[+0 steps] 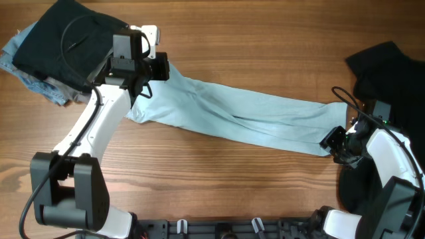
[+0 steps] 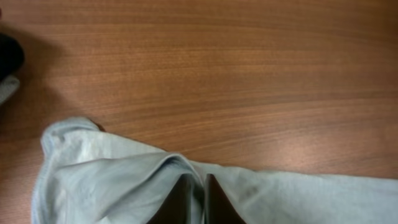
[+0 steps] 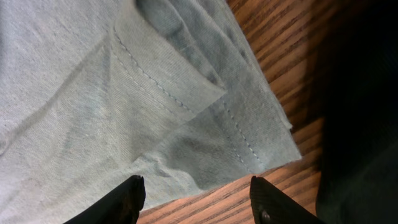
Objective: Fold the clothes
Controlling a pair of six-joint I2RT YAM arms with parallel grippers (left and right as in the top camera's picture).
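Pale blue T-shirt (image 1: 246,116) pulled out in a long band across the wooden table (image 1: 265,40)

Its left end is pinched in a fold between the closed fingers of the left gripper (image 2: 198,185); the hem at the right end is hovered over by the right gripper (image 3: 196,185), fingers partly open, nothing gripped; dark clothes (image 1: 60,40) are heaped at the far-left corner; another dark garment (image 1: 388,73) is seen at the right edge.

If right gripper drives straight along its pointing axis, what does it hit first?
Likely the stitched hem of the T-shirt, lying ahead of the open right gripper, with the table beneath; depth is unclear.
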